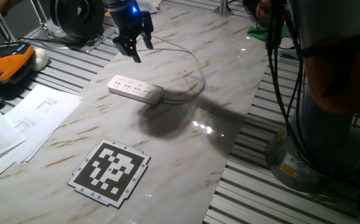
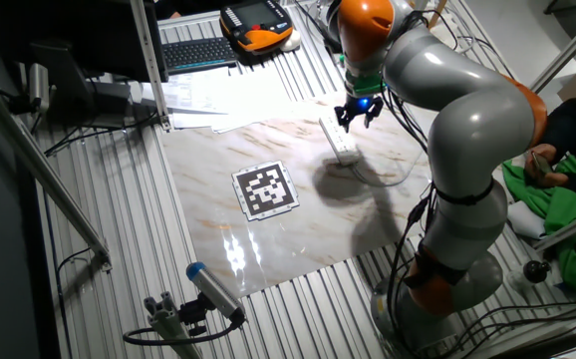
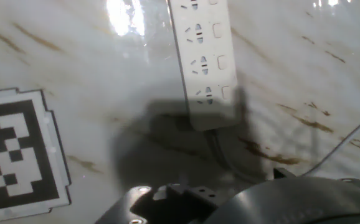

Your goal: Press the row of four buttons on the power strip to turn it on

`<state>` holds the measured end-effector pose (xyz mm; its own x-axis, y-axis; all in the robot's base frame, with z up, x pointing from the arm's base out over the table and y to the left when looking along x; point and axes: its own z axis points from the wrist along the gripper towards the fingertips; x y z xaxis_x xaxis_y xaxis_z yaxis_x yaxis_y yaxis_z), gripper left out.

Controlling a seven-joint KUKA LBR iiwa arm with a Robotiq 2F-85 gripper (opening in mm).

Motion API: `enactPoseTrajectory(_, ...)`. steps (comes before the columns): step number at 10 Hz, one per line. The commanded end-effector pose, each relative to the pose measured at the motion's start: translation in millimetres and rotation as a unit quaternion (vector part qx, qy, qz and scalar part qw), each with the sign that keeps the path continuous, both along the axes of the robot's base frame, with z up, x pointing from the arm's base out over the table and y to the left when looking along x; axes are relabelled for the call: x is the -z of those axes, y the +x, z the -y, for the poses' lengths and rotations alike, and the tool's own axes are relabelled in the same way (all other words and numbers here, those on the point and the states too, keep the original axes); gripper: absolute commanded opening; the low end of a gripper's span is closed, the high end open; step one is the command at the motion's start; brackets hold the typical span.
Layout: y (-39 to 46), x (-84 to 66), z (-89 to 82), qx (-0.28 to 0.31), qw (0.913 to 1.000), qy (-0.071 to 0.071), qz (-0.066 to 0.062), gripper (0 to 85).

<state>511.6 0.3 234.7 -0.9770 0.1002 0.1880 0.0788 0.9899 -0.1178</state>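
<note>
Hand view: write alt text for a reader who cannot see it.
A white power strip lies on a marbled tabletop, seen from above, with socket holes and small square buttons along its top. Its cable leaves the near end through a dark shadow. A black-and-white marker tag lies at the left.

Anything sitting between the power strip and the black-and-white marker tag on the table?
Nothing: in one fixed view, only bare marble table and some shadow lie between the power strip and the marker tag.
</note>
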Motion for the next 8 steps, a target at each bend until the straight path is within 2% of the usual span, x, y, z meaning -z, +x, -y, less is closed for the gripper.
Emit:
enactPoseTrajectory(1, -0.1, 0.1, 0.5, -0.001, 1.0000, 0.008, -0.001, 85.0)
enactPoseTrajectory(2, -0.1, 0.1, 0.5, -0.004, 0.9999, 0.011, -0.001, 85.0)
enactPoseTrajectory(4, 11.0, 15.7, 7.9, -0.003, 0.9999, 0.015, 0.005, 85.0)
enactPoseTrajectory(6, 20.5, 35.3, 16.4, -0.014, 0.9995, 0.027, 0.009, 85.0)
enactPoseTrajectory(8, 18.7, 50.1, 34.3, -0.043, 0.9985, 0.026, 0.022, 85.0)
